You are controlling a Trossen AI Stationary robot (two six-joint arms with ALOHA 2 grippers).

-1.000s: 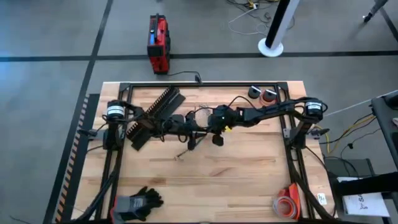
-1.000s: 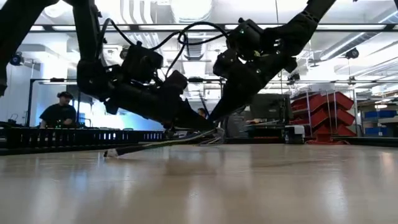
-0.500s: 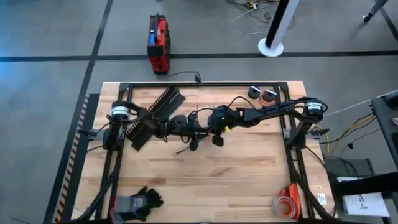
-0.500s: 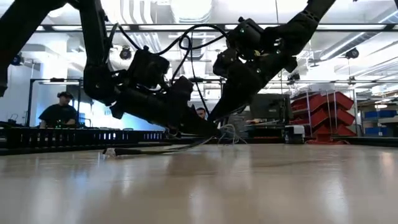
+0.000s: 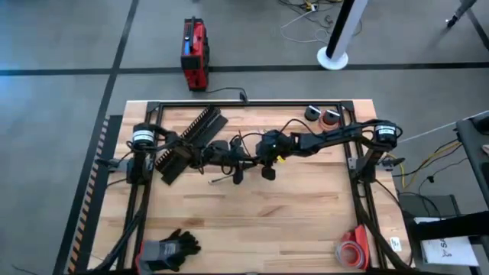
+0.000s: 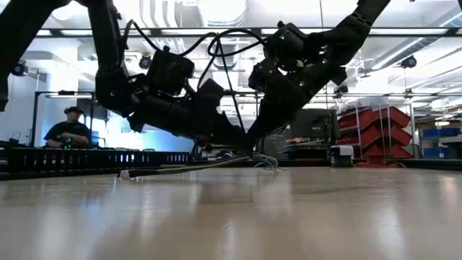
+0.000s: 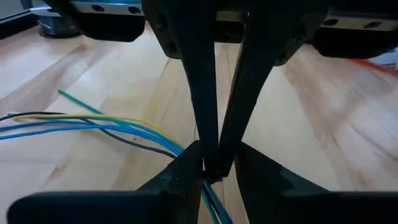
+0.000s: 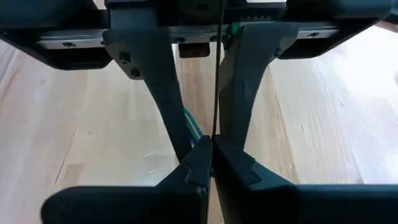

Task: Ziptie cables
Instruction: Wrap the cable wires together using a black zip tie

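The cables [image 5: 221, 179] are a thin bundle of blue, green, yellow and black wires lying mid-table, fanned at their free end [image 7: 68, 115]. In the low view the bundle [image 6: 180, 168] rests on the wood and rises slightly toward the grippers. My left gripper [image 5: 243, 161] comes from the table's left and my right gripper [image 5: 254, 158] from the right. They meet tip to tip [image 6: 249, 148] partway along the bundle. Both are shut. A thin black strand [image 8: 218, 68] stands up from the right fingertips; what it is does not show. My left gripper is shut just over the wire bundle [image 7: 207, 191], slanting down from the table's left. The fanned end lies on the wood. My right gripper pinches the thin black strand [image 8: 216, 127] at its fingertips [image 8: 200, 158], slanting down from the table's right, right beside the wires [image 8: 194, 129].
A long black slotted strip [image 5: 187, 140] lies under the left arm at the far left. Tape rolls [image 5: 325, 115] sit at the far right, dark gloves [image 5: 170, 247] at the near left, an orange-red object [image 5: 353, 250] at the near right. A person [image 6: 66, 133] sits behind the table.
The bundle's free end has swung a little toward the table's left and far edge. The part by the grippers dropped to the wood, then rose slightly again. My left arm's wrist has shifted toward the right gripper and up. Both grippers stay shut at the same meeting point.
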